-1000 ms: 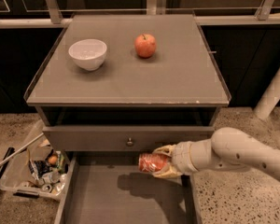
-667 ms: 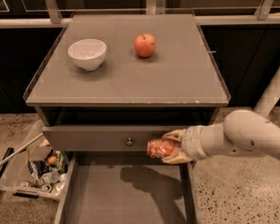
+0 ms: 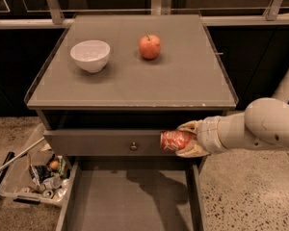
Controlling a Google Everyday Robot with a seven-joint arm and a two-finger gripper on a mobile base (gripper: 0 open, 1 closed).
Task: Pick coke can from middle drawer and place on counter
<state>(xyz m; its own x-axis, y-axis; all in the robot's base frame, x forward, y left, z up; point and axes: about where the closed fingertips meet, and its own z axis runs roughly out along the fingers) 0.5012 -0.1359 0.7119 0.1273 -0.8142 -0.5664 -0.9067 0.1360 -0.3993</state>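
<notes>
Cream two-finger gripper [image 3: 187, 139], pinching the small red dented coke can [image 3: 172, 140], had risen from the wide grey middle drawer [image 3: 130, 206] below it. Glossy grey counter [image 3: 183, 81] lay above; placement outstanding.

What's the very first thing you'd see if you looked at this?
The big white robot arm reaching in from the right, its hand squeezing a red coke can on its side in front of the closed drawer front, above the open middle drawer. After that, the red apple and white bowl sitting apart on the grey counter.
</notes>
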